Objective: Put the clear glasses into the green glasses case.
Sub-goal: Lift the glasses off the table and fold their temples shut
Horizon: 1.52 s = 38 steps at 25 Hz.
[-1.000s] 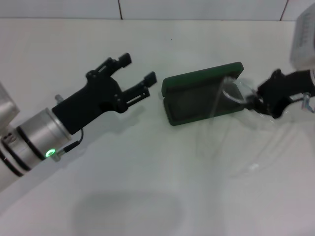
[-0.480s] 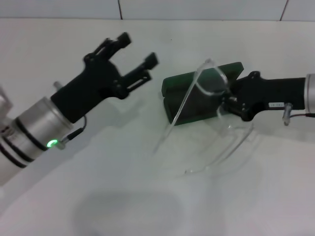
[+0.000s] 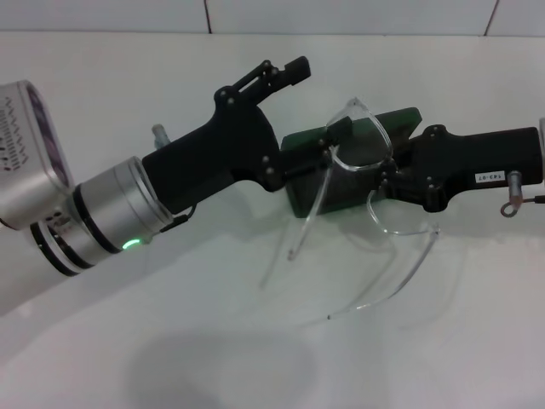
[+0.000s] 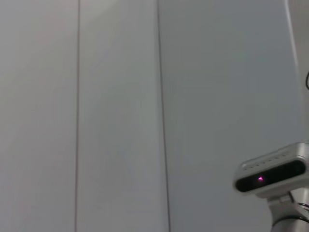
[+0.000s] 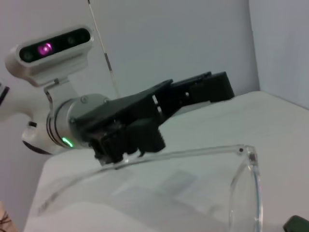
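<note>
The clear glasses [image 3: 364,141] hang tilted over the open green glasses case [image 3: 404,119], their long temple arms trailing toward the table's near side. My right gripper [image 3: 388,177] comes in from the right and is shut on the glasses at the lens edge. From the left, my left gripper [image 3: 321,95] stands open. Its lower finger [image 3: 337,128] is right by the glasses' near hinge, in front of the case's left end. The right wrist view shows a temple arm [image 5: 183,153], the lens [image 5: 247,186] and the left gripper [image 5: 193,94] beyond them.
A white tabletop [image 3: 213,341] spreads under everything, with a tiled wall [image 3: 341,15] behind. Only the wall and the right arm's wrist camera [image 4: 270,173] show in the left wrist view.
My left gripper has swung right, from well left of the case to the glasses' hinge. The right gripper has carried the glasses left over the case and now holds them there.
</note>
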Motion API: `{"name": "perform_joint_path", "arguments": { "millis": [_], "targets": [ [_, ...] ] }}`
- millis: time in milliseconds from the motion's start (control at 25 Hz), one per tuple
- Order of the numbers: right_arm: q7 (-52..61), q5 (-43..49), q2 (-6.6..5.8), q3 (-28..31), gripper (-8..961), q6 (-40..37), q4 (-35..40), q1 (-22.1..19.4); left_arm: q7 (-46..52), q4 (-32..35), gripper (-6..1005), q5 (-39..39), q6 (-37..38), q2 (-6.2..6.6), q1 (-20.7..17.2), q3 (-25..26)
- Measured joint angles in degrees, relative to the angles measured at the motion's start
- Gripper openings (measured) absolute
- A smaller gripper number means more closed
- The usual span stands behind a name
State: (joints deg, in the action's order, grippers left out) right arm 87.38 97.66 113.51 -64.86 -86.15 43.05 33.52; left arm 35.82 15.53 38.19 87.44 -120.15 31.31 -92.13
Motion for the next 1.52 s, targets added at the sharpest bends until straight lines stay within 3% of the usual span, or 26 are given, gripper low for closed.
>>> {"name": "perform_joint_path", "arguments": {
  "millis": [480,1240,1520],
  "targets": [
    [6.6,-0.5,0.74,0.7,124,-0.7,-2.2,3.0,-2.4,0.2,845,-0.4,-0.1,-0.65,0.0,-1.9],
    [9.6,-0.5,0.92,1.8,124,-8.8,-2.3,2.3,-3.0,0.0,846,-1.9,-0.3,-0.61,-1.7,-3.8],
    [11.1,-0.6,0.93,1.8,124,-10.1,-2.4,1.8,-4.7,0.7,845,-5.4,1.5,-0.6,-2.8,-7.7]
  ]
}}
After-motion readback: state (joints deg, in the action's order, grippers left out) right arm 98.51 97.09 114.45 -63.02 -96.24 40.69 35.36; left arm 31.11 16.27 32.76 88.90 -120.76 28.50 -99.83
